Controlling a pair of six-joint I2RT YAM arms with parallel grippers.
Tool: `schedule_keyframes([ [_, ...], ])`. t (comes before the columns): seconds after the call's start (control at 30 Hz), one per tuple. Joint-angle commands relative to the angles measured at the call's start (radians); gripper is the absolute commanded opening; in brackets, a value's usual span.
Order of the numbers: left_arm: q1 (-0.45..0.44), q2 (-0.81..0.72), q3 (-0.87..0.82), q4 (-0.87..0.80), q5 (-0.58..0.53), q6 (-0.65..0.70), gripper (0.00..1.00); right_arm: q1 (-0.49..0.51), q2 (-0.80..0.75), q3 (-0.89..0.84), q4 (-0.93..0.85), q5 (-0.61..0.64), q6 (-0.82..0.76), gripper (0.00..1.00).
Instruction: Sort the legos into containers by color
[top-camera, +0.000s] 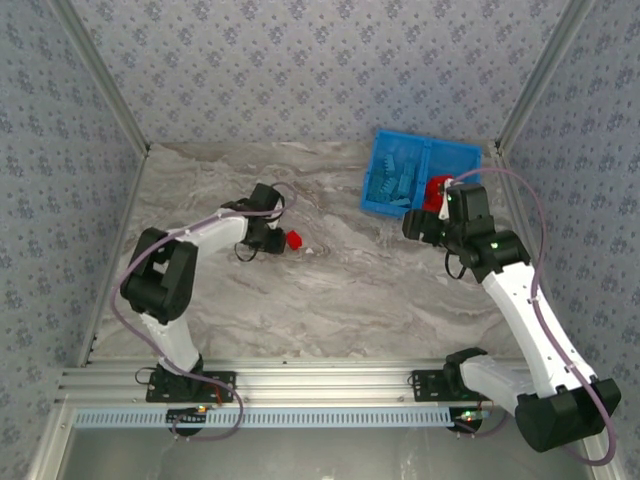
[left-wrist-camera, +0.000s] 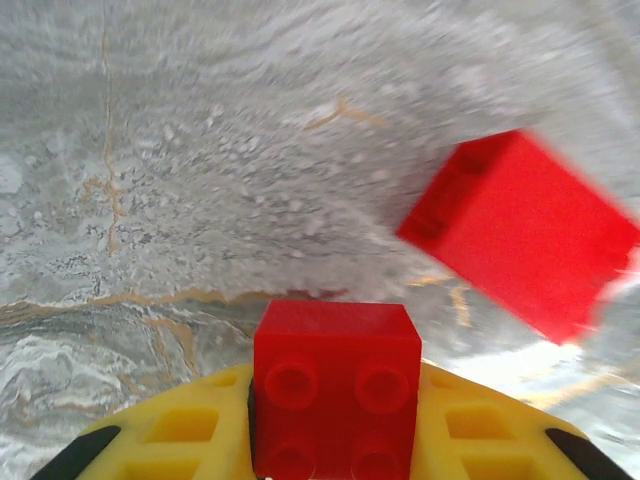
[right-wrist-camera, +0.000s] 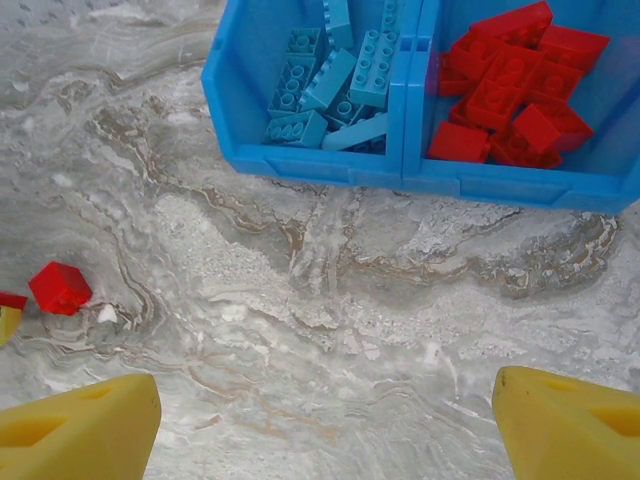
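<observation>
Legos (right-wrist-camera: 500, 75) of two colours are piled in one bright blue bin (right-wrist-camera: 320, 165). Roughly eight light blue bricks (right-wrist-camera: 335, 80) are seen in its left compartment and roughly eight red bricks (right-wrist-camera: 540, 125) in its right, though overlap makes both counts uncertain. Two more red square bricks are found on the marble table (right-wrist-camera: 330, 300). One held brick (left-wrist-camera: 335, 385), four studs showing, is clamped by the left gripper (top-camera: 272, 238), and one loose brick (right-wrist-camera: 60, 287) lies just beside it. The right gripper (right-wrist-camera: 320, 430) is spread wide near the bin.
</observation>
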Motion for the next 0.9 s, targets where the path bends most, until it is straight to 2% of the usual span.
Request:
schedule_keyframes([
  [0.0,-0.075,-0.131,0.087,0.004,0.072,-0.031,0.28,0.003,-0.049,0.038,-0.023,0.008,0.086,0.89],
  [0.07,-0.133,-0.139,0.157,0.033,0.102,-0.054,0.29,0.003,-0.082,0.034,-0.029,0.032,0.142,0.89],
  [0.17,-0.247,-0.076,0.311,0.102,0.084,-0.037,0.31,0.006,-0.15,0.024,-0.062,0.103,0.224,0.89],
  [0.3,-0.351,0.152,0.589,0.194,0.055,0.023,0.32,0.008,-0.257,0.005,-0.178,0.3,0.35,0.89],
  [0.43,-0.392,0.488,1.094,0.053,0.057,0.0,0.31,0.008,-0.346,-0.012,-0.269,0.368,0.442,0.89],
  [0.57,-0.425,0.801,1.613,-0.075,0.05,0.034,0.32,0.01,-0.411,-0.019,-0.31,0.324,0.456,0.89],
  [0.63,-0.436,0.874,1.692,-0.01,0.046,0.049,0.31,0.009,-0.433,-0.027,-0.315,0.307,0.46,0.89],
  [0.7,-0.451,0.887,1.643,0.132,0.031,0.093,0.28,0.008,-0.444,-0.03,-0.329,0.296,0.469,0.89],
  [0.8,-0.483,0.903,1.522,0.42,-0.032,0.24,0.27,0.011,-0.446,-0.02,-0.363,0.248,0.467,0.89],
  [0.87,-0.497,0.982,1.584,0.549,-0.081,0.305,0.27,0.011,-0.446,-0.008,-0.4,0.217,0.463,0.89],
])
